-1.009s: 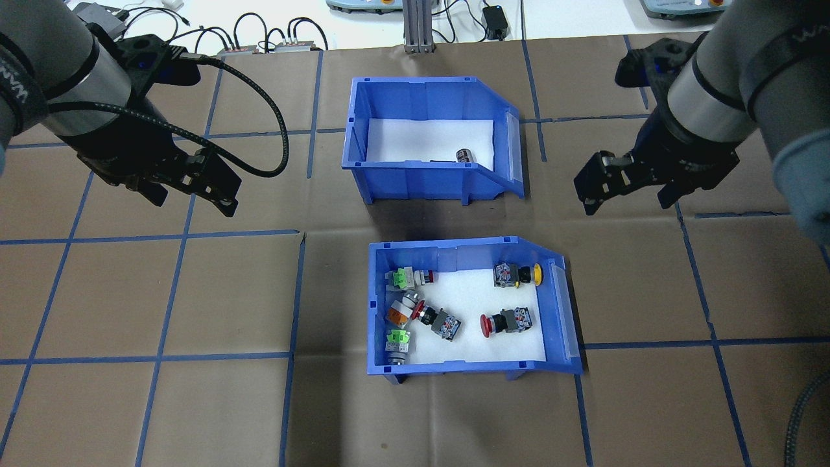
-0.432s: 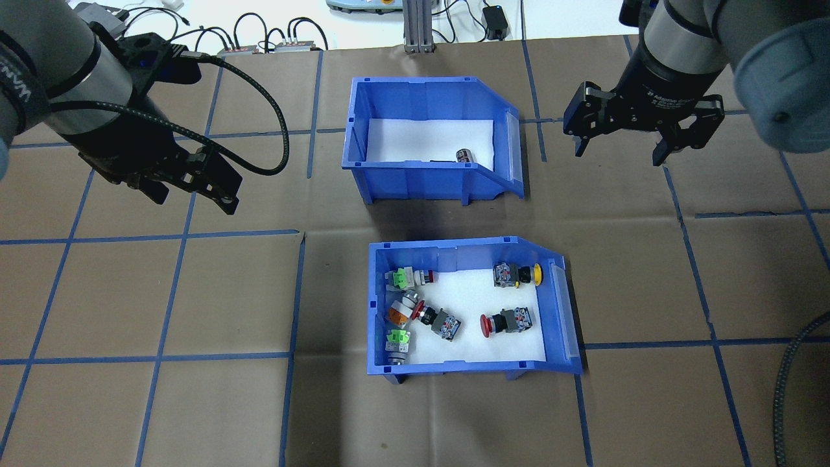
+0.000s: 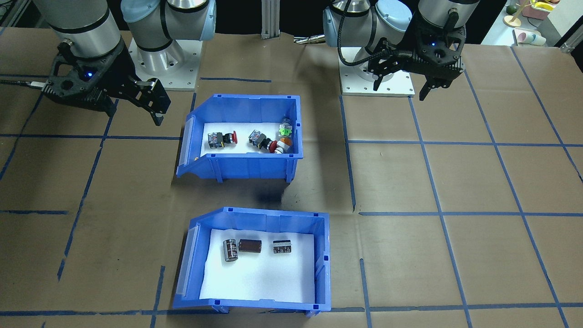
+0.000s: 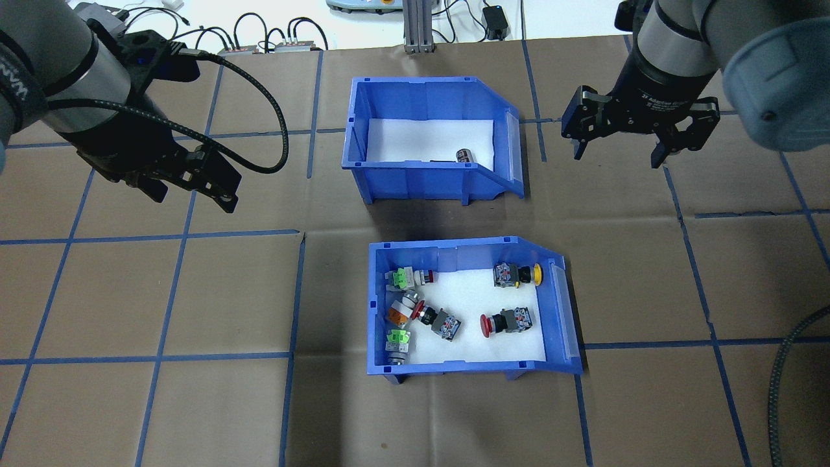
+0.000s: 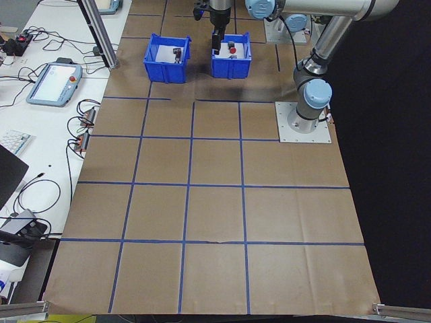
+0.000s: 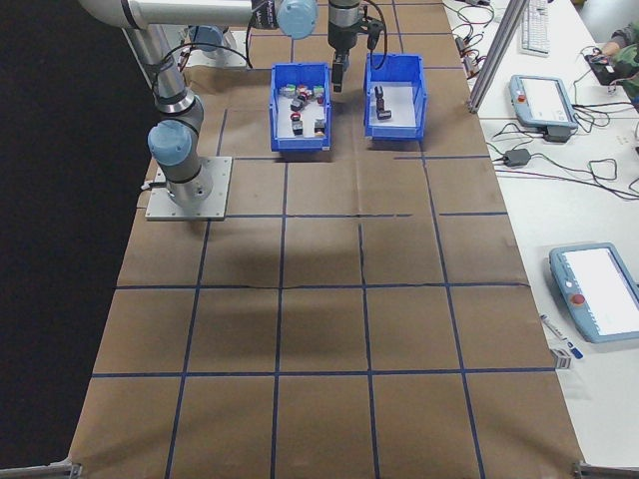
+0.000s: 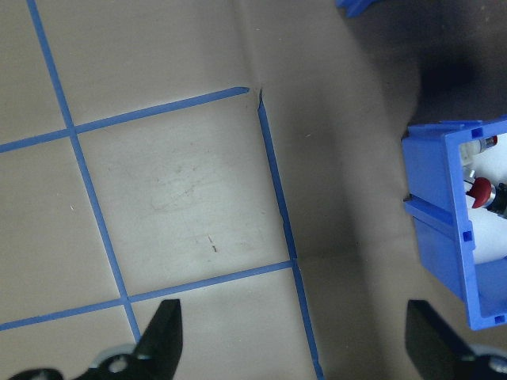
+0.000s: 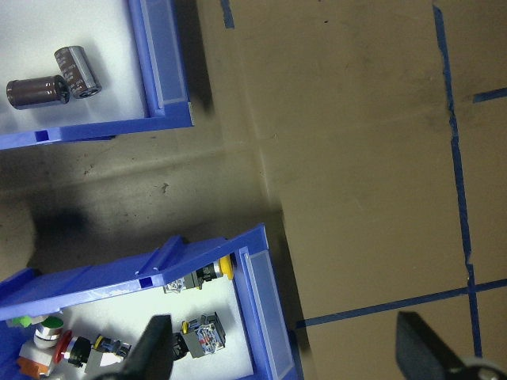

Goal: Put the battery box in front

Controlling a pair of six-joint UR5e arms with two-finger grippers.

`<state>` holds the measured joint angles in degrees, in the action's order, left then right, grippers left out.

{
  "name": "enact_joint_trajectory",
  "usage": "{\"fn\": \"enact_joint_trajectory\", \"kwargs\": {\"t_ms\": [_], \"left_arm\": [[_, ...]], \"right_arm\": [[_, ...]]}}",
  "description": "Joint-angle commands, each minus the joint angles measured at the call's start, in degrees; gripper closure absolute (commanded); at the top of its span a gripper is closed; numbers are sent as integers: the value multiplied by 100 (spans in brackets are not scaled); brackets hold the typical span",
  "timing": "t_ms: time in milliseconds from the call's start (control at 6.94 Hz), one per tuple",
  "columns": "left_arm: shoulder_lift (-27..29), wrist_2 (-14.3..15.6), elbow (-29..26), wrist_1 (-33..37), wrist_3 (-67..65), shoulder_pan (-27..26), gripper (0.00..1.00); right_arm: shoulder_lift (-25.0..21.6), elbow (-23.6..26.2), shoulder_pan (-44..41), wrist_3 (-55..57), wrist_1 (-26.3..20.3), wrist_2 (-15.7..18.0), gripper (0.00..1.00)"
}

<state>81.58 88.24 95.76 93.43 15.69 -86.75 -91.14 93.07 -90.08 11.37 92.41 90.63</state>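
The battery box (image 4: 425, 175), a blue bin with a white liner, stands on the far side of the table in the overhead view. In the front-facing view the battery box (image 3: 321, 259) holds three dark cylinders (image 3: 250, 245). The alike blue switch bin (image 4: 379, 305) stands on the robot's side of it. My left gripper (image 4: 192, 201) hovers open over bare table left of both bins. My right gripper (image 4: 617, 155) hangs open to the right of the battery box, apart from it. The right wrist view shows the battery box's front lip (image 8: 166, 71) and two of its cylinders (image 8: 36, 91).
Brown paper with blue tape lines (image 4: 292, 292) covers the table. Cables and small boxes (image 4: 259, 39) lie beyond the far edge, with a metal post (image 4: 418, 26). The left wrist view shows the switch bin's corner (image 7: 447, 237).
My right arm has swung toward the table's far side and turned its wrist, so the open gripper now stands level with the battery box. The left arm has barely moved.
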Motion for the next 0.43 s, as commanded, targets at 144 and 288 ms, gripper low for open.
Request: {"fn": "enact_joint_trajectory", "kwargs": {"t_ms": [144,288], "left_arm": [[7,0,-4,0,4,9,1],[16,0,-22,0,-5,9,1]], "right_arm": [[9,-8,0,5,-4,7,0],[17,-8,0,5,-4,16,0]]}}
